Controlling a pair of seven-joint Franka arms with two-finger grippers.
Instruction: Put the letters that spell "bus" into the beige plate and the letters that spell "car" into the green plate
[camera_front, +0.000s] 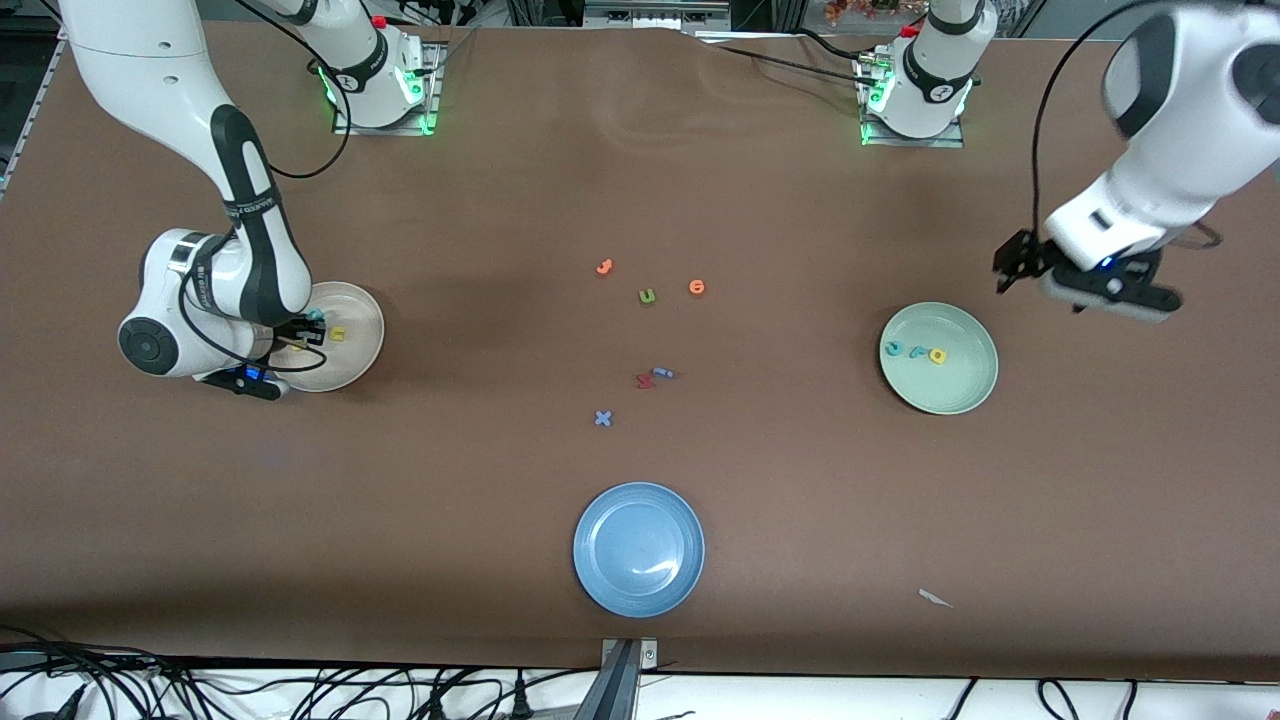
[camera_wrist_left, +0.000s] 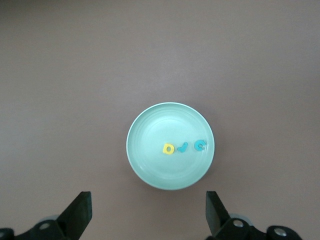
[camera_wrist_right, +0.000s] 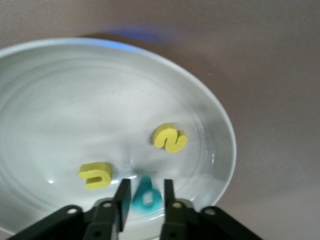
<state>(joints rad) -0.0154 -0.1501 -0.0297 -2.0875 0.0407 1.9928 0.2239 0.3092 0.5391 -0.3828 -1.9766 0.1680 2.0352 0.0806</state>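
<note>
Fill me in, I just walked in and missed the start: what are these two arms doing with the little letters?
They are sorting foam letters onto plates. The right gripper is low over the beige plate, its jaws around the teal b, beside the yellow u and yellow s already there. The left gripper hangs open above the green plate, which holds the c, r and a. Other letters lie mid-table.

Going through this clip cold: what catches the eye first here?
The right gripper sits low in the beige plate, its fingers straddling the teal "b" beside two yellow letters. Toward the left arm's end, the green plate holds three letters, with the left gripper open high above it. Loose letters and the blue plate fill mid-table.
</note>
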